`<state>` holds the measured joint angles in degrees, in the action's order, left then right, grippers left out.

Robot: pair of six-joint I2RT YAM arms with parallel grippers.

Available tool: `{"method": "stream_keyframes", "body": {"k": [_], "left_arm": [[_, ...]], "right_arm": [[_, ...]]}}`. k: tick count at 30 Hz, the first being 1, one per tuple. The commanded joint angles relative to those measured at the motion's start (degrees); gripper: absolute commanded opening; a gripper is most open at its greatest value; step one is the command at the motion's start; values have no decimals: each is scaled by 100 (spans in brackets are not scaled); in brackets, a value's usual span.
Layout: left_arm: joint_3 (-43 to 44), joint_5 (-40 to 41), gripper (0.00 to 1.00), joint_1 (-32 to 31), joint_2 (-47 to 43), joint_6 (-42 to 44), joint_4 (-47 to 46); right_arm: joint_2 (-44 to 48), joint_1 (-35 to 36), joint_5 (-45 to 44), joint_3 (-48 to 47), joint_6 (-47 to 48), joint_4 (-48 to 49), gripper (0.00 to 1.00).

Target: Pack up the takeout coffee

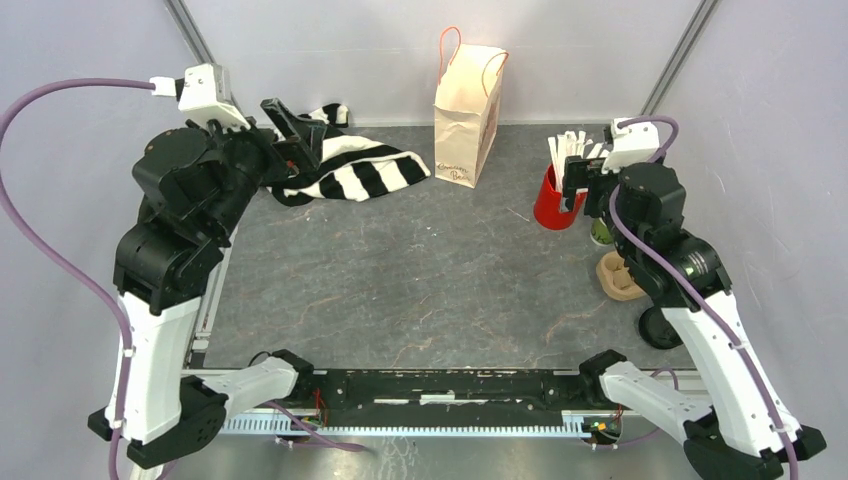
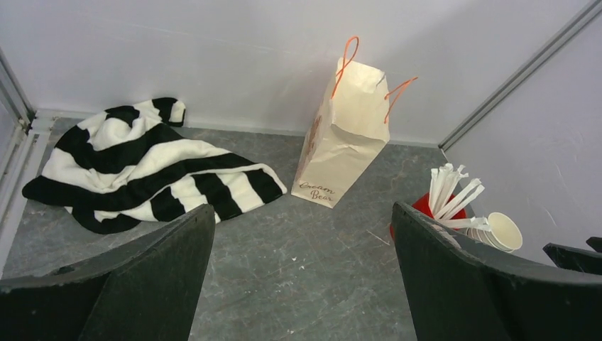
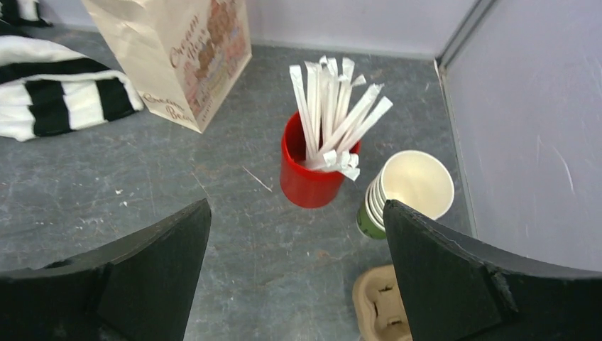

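Top external view, read as a clock face with twelve at the far wall: a cream paper bag with orange handles stands upright at twelve o'clock on the grey counter. A black-and-white striped cloth lies crumpled between ten and eleven o'clock. At two o'clock stands a red cup holding white sticks. Just beside it, toward three o'clock, is a stack of lidless cups, green outside and cream inside. A tan pulp carrier lies at three o'clock, on the near side of that stack.

A pile of loose black lids sits at four o'clock by the counter's right edge. It is just beside the right forearm, which partly covers it, and it is well apart from the paper bag. Where the takeout coffee stands I cannot tell.

Left wrist view: the left hand hangs over the ten o'clock corner, its two dark fingers spread wide with nothing between them. The striped cloth and paper bag are visible beyond.

Right wrist view: the right hand hovers above the two o'clock corner. Its fingers are likewise spread wide and hold nothing. The red cup and the stack of lidless cups lie below the gap.
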<state>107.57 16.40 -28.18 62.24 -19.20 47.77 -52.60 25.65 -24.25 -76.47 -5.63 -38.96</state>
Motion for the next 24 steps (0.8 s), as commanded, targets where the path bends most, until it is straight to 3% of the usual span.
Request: {"method": "stream_keyframes", "body": {"k": [1, 12, 18, 24], "left_arm": [[14, -345, 99, 201, 109, -490, 111], [43, -1055, 99, 401, 299, -774, 352], [-17, -1861, 100, 421, 431, -745, 343], [120, -2867, 100, 429, 684, -356, 527]], "right_arm": [[-288, -221, 100, -261, -278, -315, 98], [-641, -529, 127, 338, 577, 339, 98], [-1502, -2001, 879, -130, 281, 109, 94], [-2254, -3230, 1592, -628, -184, 28, 74]]}}
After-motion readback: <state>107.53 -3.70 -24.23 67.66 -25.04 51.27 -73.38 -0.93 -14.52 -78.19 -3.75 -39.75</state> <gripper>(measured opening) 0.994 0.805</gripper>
